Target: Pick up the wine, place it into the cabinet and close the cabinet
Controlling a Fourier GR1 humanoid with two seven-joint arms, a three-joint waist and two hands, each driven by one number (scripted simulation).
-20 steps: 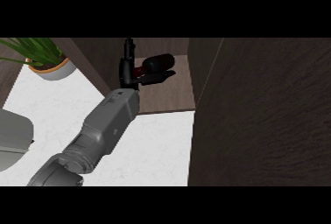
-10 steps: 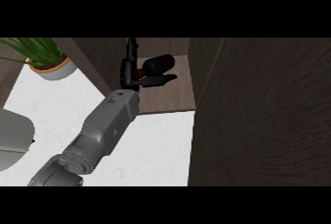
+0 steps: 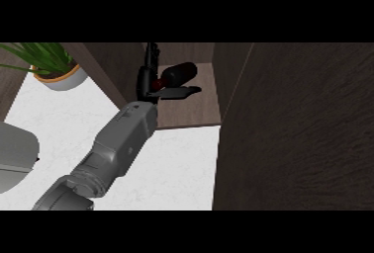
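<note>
Lying inside the cabinet (image 3: 197,108), the wine (image 3: 180,72) touches the hand (image 3: 157,85).

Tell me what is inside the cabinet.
Inside the cabinet: a dark wine bottle and the hand beside it. The door hides the right part.

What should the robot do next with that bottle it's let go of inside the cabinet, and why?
Probably leave it there and draw the hand out. The left hand is already inside the open cabinet, fingers open beside the wine bottle on the cabinet floor, and the door cannot close until the arm withdraws.
</note>
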